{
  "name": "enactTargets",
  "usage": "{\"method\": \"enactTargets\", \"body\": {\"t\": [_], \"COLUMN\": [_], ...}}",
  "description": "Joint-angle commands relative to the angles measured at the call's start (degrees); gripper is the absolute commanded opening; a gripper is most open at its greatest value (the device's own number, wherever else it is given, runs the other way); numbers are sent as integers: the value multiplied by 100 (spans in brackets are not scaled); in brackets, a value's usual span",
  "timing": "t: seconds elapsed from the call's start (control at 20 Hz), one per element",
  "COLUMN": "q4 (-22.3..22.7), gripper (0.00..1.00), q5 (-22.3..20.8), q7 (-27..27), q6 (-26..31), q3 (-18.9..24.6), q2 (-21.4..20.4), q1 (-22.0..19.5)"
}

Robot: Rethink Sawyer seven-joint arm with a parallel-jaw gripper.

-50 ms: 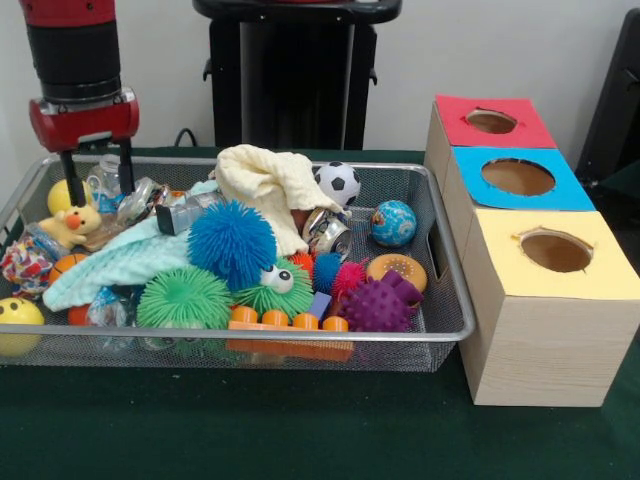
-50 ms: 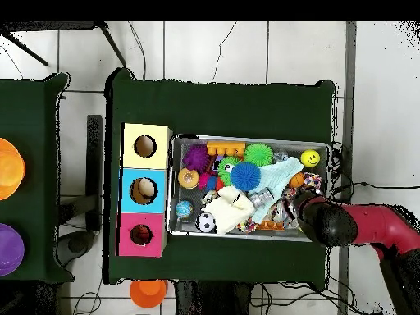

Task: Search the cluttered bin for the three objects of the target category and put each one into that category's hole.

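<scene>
My gripper [image 1: 97,182] hangs over the far left corner of the wire bin [image 1: 445,300], open, its two black fingers [image 1: 68,172] straddling a clear plastic piece [image 1: 107,176] without closing on it. The bin holds a blue spiky ball [image 1: 232,240], green spiky balls [image 1: 185,297], a purple spiky ball [image 1: 380,305], a soccer ball [image 1: 340,182], a globe ball [image 1: 393,222], a yellow duck [image 1: 72,225] and cloths [image 1: 268,182]. To its right stand three boxes with a red hole [image 1: 492,121], a blue hole [image 1: 517,177] and a yellow hole [image 1: 556,250]. From overhead the gripper [image 2: 302,201] covers the bin's [image 2: 250,139] right end.
A silver can [image 1: 328,232], an orange ring [image 1: 397,268], orange blocks [image 1: 290,325] and a yellow smiley ball [image 1: 15,320] also fill the bin. In the overhead view a second table at the left carries an orange bowl [image 2: 8,168] and a purple bowl [image 2: 8,250].
</scene>
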Motion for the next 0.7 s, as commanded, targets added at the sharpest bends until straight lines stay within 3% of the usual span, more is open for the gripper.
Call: {"method": "enactTargets", "body": {"t": [0.05, 0.7], "q4": [-704, -1021], "gripper": [100, 100], "q5": [-661, -1352], "q7": [-1681, -1365], "q6": [501, 755], "q3": [-112, -610], "q2": [636, 657], "q1": [56, 487]}}
